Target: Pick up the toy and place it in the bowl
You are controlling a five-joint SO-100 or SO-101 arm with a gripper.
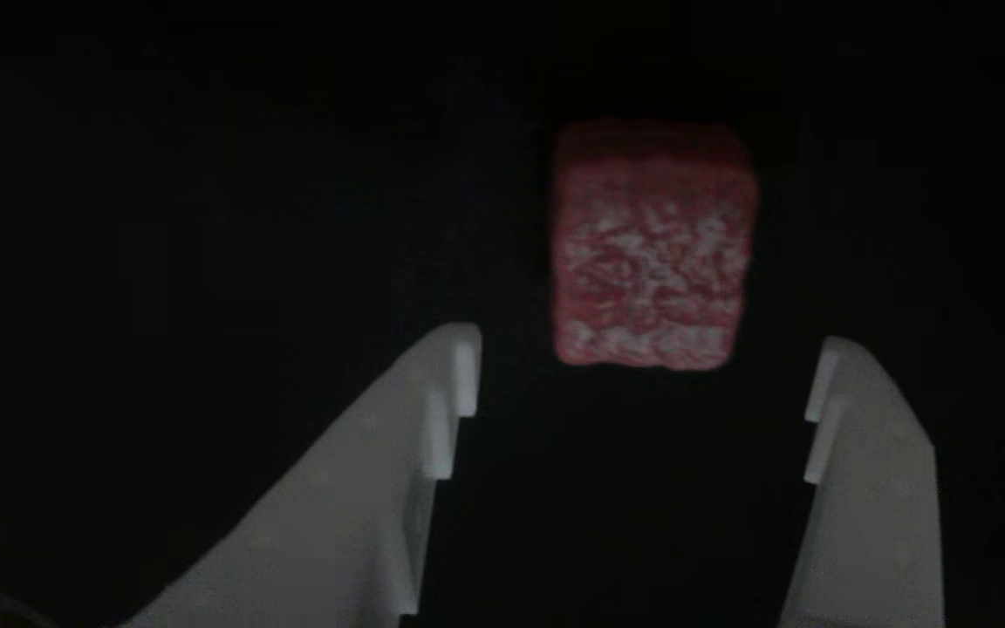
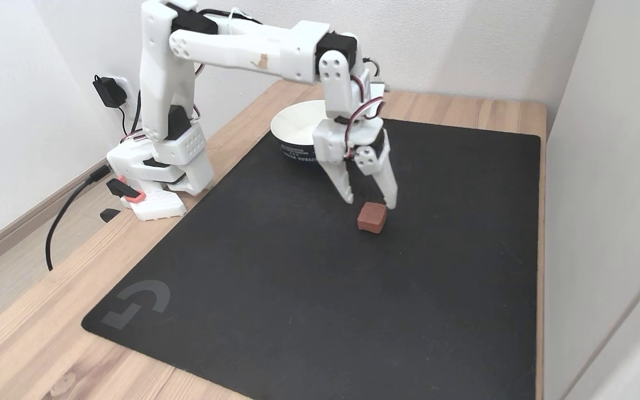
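Toy: the red-pink toy [image 2: 371, 216] is sitting on the black mat [image 2: 275, 289], free of everything, with its mottled top face showing in the other view [image 1: 652, 249].

Gripper: the white gripper [image 2: 369, 202] is hanging spread apart and grasping nothing, its 2 fingertips pointing down just behind the toy in the fixed view.

Alignment: in the other view the toy is lying beyond the fingertips and about midway between the right finger [image 1: 869, 453] and the left finger [image 1: 380, 471], so it is sitting centred side to side but ahead of the gap.

Bowl: the white bowl [image 2: 292, 136] is standing on the far edge of the mat, partly behind the arm [image 2: 242, 50], close to the toy.

Risk 1: if the gripper is closing where it is, the fingers are likely meeting on air, since the toy is ahead of them.

Risk 2: if it is dropping without shifting, a finger may be landing on the toy's edge and pushing or tipping it across the mat.

Risk 3: the rough, blocky shape may be twisting in a corner grip and slipping out on the way to the bowl.

Doubt: the other view is very dark, so the height of the fingertips above the mat is hard to judge.
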